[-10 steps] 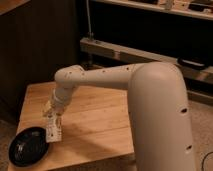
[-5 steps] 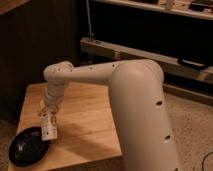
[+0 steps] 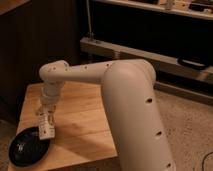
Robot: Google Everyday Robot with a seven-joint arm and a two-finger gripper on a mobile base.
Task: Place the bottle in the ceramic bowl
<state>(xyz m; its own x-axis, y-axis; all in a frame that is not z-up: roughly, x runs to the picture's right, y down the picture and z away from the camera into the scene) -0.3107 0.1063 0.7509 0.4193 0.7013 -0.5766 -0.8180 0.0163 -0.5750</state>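
Observation:
The ceramic bowl (image 3: 27,147) is a glossy black round bowl at the front left corner of a wooden table (image 3: 80,127). My gripper (image 3: 44,116) hangs from the white arm over the table's left side, just above the bowl's right rim. It is shut on the bottle (image 3: 46,126), a small white bottle with a pale label, held upright and hanging over the bowl's edge.
The white arm (image 3: 125,95) reaches in from the right and fills the foreground. A dark cabinet stands behind the table on the left. A metal shelf rail (image 3: 150,52) runs along the back right. Speckled floor lies to the right.
The arm has shifted slightly left, carrying the bottle from just beside the bowl to the bowl's right rim.

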